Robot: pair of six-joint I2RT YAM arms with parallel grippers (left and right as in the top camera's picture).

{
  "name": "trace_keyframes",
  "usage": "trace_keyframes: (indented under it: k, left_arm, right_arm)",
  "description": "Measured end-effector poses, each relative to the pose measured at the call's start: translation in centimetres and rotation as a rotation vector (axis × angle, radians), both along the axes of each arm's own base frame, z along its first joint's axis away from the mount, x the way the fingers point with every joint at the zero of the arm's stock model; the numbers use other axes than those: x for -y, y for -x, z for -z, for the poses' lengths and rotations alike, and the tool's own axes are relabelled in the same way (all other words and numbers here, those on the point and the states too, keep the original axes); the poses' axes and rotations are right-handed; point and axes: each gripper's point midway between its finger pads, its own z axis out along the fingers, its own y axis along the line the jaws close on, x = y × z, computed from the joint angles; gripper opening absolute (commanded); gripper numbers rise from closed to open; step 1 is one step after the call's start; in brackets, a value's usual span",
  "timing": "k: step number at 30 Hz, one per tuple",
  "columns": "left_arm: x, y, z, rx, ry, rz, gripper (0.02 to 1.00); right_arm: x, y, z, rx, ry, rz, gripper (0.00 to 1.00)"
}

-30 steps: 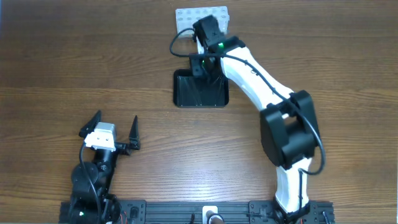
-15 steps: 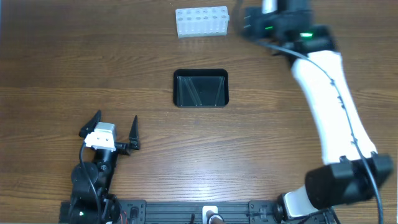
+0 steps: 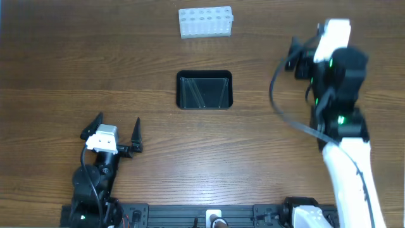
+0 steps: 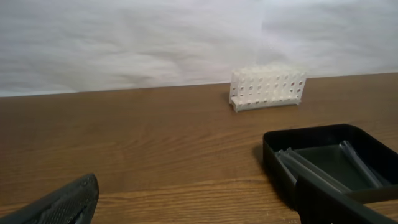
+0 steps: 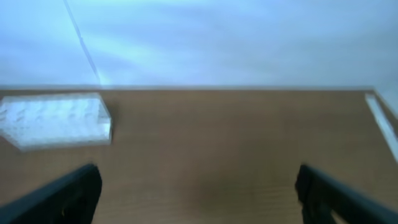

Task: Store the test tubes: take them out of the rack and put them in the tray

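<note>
The brown wooden table (image 3: 57, 57) holds everything. The right gripper (image 5: 198, 180) hangs at 3 o'clock from the black tray (image 3: 204, 74), its fingers wide apart and holding nothing. The left gripper (image 3: 118, 120) sits at 8 o'clock from the tray (wide open too, nothing in it). The white rack (image 3: 205, 22) stands at the tray's 12 o'clock, well apart. Clear test tubes (image 3: 196, 94) lie flat inside the tray.

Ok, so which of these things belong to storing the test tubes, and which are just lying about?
Part of the job: the white rack, the black tray, the test tubes lying in it.
Just there: the wooden table, the white wall behind.
</note>
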Motion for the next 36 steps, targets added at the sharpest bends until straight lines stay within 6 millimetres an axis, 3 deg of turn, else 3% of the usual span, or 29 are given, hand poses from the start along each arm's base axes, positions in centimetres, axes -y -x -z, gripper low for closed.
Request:
trace_keyframes:
  k: [5, 13, 25, 36]
  left_arm:
    - [0.0, 0.0, 0.0, 0.0, 0.0, 0.0, 0.993]
    - [0.0, 0.0, 0.0, 0.0, 0.0, 0.0, 0.998]
    - [0.0, 0.0, 0.0, 0.0, 0.0, 0.0, 1.0]
    - [0.0, 0.0, 0.0, 0.0, 0.0, 0.0, 1.0]
  right_arm:
    - [-0.2, 4.8, 2.8, 0.067, -0.015, 0.003, 0.991]
    - [-0.5, 9.5, 5.4, 0.218, -0.046, 0.005, 0.991]
    - [-1.8, 12.1, 9.4, 0.286, -0.082, -0.037, 0.991]
    - [-2.2, 13.2, 9.5, 0.361, -0.081, -0.034, 0.993]
